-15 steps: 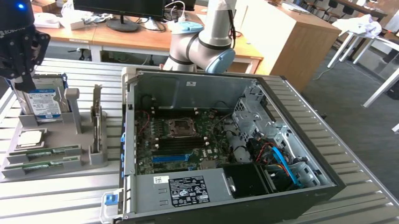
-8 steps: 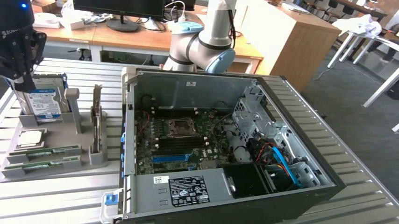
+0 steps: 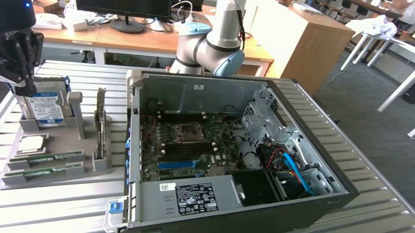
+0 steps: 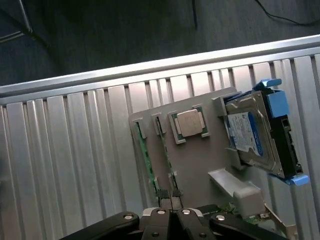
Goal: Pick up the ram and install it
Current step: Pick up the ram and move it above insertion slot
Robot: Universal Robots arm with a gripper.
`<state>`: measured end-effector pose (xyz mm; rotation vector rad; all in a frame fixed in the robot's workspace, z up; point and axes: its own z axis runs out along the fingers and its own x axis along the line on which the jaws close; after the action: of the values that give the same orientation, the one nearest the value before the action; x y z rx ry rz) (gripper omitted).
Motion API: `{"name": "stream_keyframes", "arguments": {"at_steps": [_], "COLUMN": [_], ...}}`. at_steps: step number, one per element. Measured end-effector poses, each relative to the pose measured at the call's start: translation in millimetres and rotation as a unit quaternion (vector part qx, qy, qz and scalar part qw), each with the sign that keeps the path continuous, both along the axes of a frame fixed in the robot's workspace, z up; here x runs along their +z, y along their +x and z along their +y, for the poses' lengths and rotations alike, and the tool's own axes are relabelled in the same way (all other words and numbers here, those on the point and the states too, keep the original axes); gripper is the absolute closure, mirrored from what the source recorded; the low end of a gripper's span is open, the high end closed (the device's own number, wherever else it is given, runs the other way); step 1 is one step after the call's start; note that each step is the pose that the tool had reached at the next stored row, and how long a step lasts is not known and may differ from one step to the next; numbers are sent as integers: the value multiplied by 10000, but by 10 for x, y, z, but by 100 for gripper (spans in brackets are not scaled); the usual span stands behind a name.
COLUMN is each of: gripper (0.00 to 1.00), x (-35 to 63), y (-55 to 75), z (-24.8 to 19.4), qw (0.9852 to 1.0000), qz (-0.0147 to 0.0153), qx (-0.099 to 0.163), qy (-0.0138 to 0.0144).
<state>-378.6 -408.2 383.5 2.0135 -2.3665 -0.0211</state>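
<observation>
Two ram sticks [image 3: 46, 157] are lying side by side in the slots of a grey holder [image 4: 200, 160], lower than the pincer [image 3: 28, 90] and apart from it. The pincer is hanging clenched, grasping nothing. A hard drive [image 3: 45, 106] is standing upright off to the side of its tips. An open computer case [image 3: 194, 94] is sitting well off to one side on the slatted desk [image 3: 65, 206].
</observation>
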Motion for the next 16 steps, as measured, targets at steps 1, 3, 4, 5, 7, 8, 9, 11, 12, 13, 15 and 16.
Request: {"name": "stream_keyframes", "arguments": {"at_steps": [1,3,4,5,7,8,9,11,12,13,15,16], "gripper": [90,90,90,90,90,90,90,90,90,90,90,90], "x": [0,0,-1,0,0,0,0,-1,-1,0,-1,-1], "y": [0,0,0,0,0,0,0,0,0,0,0,0], "z": [0,0,0,0,0,0,0,0,0,0,0,0], "qw": [10000,10000,10000,10000,10000,10000,10000,9999,9998,9996,9992,9989], "qz": [0,0,0,0,0,0,0,0,0,0,0,0], "qx": [60,78,78,78,78,81,98,170,221,276,404,478], "qy": [0,0,0,0,0,0,0,0,0,0,0,0]}}
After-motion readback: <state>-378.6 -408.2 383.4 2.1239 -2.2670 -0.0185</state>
